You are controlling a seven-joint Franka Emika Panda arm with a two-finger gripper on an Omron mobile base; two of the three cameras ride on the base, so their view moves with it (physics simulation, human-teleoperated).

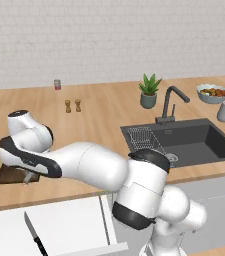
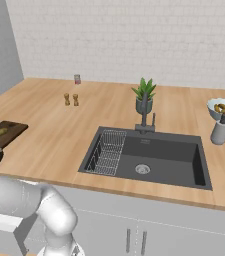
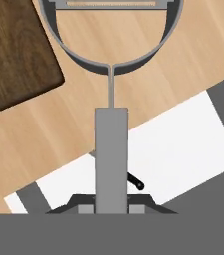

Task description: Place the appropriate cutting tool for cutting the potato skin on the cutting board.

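While the jaws pinch its flat grey handle, the forked silvery peeler [image 3: 111, 99] extends toward 12 o'clock; grained dark cutting board [image 3: 14, 55] at 10 o'clock.

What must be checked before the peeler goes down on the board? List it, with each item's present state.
1. Right tool in the gripper: ok; the peeler with its forked head is held, the knife lies in the open drawer.
2. Grip firm: ok; the fingers clamp the handle.
3. Peeler over the cutting board: not ok; its head hangs over the light counter beside the board.
4. Free spot on the board: cannot tell; the potato lies on it.
5. Height above the board: cannot tell.
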